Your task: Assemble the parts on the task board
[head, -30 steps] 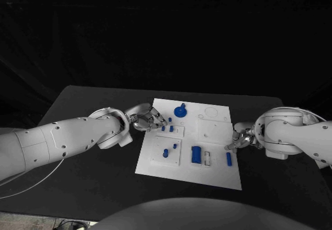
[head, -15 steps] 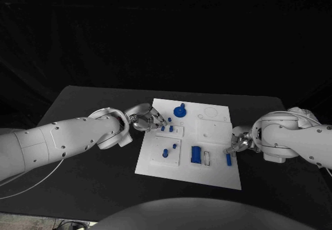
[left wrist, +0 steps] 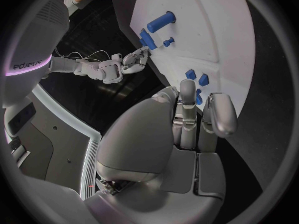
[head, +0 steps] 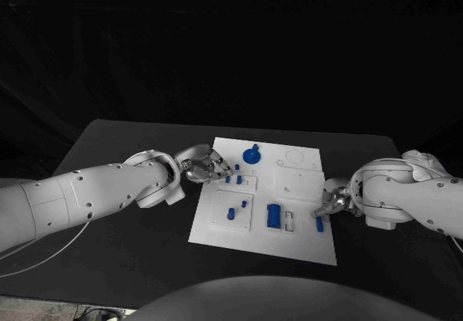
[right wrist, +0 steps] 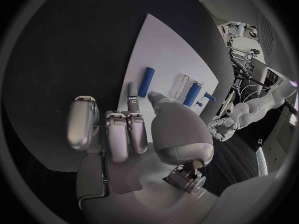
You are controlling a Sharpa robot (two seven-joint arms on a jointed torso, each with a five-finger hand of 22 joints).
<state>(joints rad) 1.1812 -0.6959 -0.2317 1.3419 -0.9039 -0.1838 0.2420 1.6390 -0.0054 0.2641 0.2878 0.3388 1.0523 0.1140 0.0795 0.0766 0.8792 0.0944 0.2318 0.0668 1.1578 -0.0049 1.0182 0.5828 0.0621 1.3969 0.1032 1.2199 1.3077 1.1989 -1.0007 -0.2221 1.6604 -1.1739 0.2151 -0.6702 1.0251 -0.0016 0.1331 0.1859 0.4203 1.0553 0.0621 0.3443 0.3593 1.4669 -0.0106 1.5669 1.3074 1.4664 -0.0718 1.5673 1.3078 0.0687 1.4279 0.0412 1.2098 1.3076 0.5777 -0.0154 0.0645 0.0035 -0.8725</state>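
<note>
The right hand (head: pixel 331 201) has been edging in toward the task board (head: pixel 301 244) over the last second, its arm dropping lower, while the left hand (head: pixel 202 164) is staying where it was. Nearest to me, the board's front strip is lying bare; just beyond it a slim blue bar (head: pixel 319 223) is lying by the right edge, with a thicker blue block (head: pixel 274 215) and a small blue peg (head: pixel 231 215) further left. The right hand is hovering just beside that bar. Its wrist camera is showing what the head view is hiding: the fingers (right wrist: pixel 118 134) are lying loosely together, gripping nothing. Further back, the left hand is reaching over the board's left edge near two small blue pegs (head: pixel 233 179); its wrist view is showing bent, parted fingers (left wrist: pixel 221 113), empty. Farthest off, a round blue knob (head: pixel 251 156) is sitting on the board.
</note>
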